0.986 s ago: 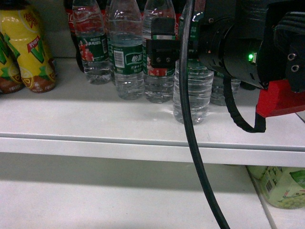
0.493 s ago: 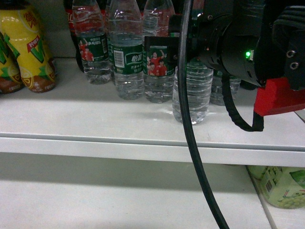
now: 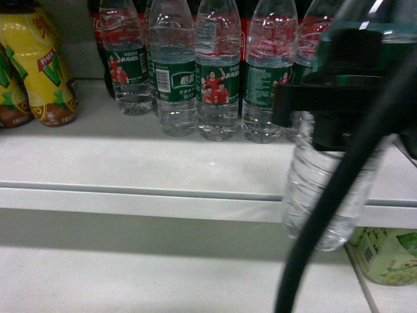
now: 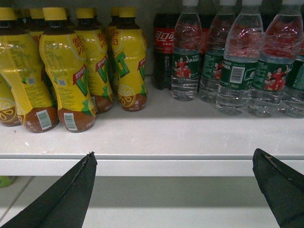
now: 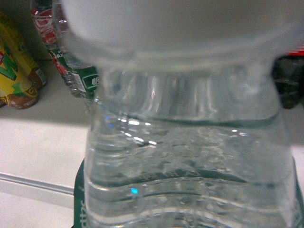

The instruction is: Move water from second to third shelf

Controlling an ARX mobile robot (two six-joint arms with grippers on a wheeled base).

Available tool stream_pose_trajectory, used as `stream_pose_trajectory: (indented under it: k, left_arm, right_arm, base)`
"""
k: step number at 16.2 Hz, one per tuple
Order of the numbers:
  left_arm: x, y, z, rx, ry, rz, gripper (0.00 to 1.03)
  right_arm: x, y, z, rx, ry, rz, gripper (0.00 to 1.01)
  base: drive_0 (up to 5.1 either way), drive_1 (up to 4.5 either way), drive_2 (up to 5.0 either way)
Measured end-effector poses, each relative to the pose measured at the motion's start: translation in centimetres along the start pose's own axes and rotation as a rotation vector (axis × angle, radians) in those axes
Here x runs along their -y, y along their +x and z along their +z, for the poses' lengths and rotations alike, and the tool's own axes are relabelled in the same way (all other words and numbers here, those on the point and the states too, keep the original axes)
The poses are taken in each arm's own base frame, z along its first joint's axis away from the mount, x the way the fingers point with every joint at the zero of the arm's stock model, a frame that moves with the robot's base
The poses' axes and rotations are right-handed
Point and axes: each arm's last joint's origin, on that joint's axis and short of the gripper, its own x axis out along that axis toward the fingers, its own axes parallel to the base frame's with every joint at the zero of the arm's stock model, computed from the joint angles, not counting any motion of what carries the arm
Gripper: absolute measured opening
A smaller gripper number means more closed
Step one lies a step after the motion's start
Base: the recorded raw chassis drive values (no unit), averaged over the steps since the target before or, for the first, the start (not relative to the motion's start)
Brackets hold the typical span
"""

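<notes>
Our right gripper (image 3: 326, 111), clamped on the water bottle (image 3: 322, 195), has pulled it off the shelf (image 3: 130, 163); our left gripper (image 4: 173, 190) gapes empty.

In the head view the water bottle (image 3: 319, 195) is cut across its middle by the dark right pincer (image 3: 326, 107), whose fingertips cannot be made out, and a blurred black cable (image 3: 326, 215) crosses its lower half toward 6 o'clock. Its cap is lost at the 12 o'clock edge. The right wrist view shows the bottle so close that its label is only a green sliver at 6 o'clock. The left pincer (image 4: 175, 190) shows only two dark finger wedges, cut off at 6 o'clock.
</notes>
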Motion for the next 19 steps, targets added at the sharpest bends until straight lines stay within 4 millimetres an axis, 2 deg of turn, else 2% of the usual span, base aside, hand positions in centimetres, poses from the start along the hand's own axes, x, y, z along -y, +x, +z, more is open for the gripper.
stream_pose_trajectory:
  k: [2,6,7,10,13,14,15,19]
  left_arm:
    - [0.0,0.0,0.0,0.0,0.0,0.0,0.98]
    - [0.0,0.0,0.0,0.0,0.0,0.0,0.98]
    - [0.0,0.0,0.0,0.0,0.0,0.0,0.98]
    - [0.0,0.0,0.0,0.0,0.0,0.0,0.98]
    - [0.0,0.0,0.0,0.0,0.0,0.0,0.98]
    - [0.0,0.0,0.0,0.0,0.0,0.0,0.98]
    - [0.0,0.0,0.0,0.0,0.0,0.0,0.98]
    - [0.0,0.0,0.0,0.0,0.0,0.0,0.98]
  right_arm:
    - [2.1,-3.5,0.0,0.021,0.007,-0.052,0.44]
    - [5.0,-8.4,-0.3,0.045,0.014,-0.147,0.43]
    - [6.3,-10.6,0.8,0.113,0.052,-0.168,0.43]
    - [8.7,-13.6,2.0,0.216,0.102,-0.295,0.43]
    - [10.1,-14.5,1.7,0.188,0.128,-0.378,0.43]
    - [9.7,-15.0,1.7,0.185,0.133,-0.378,0.43]
    - [9.0,-16.1,3.2,0.232,0.162,-0.339,0.43]
    - [9.1,-16.1,3.5,0.239,0.169,-0.392,0.43]
  base:
    - [0.0,0.0,0.0]
    - [0.0,0.0,0.0]
    - [0.0,0.0,0.0]
    - [0.0,0.0,0.0]
    - [0.0,0.0,0.0]
    - [0.0,0.0,0.0]
    - [0.0,0.0,0.0]
    - [0.0,0.0,0.0]
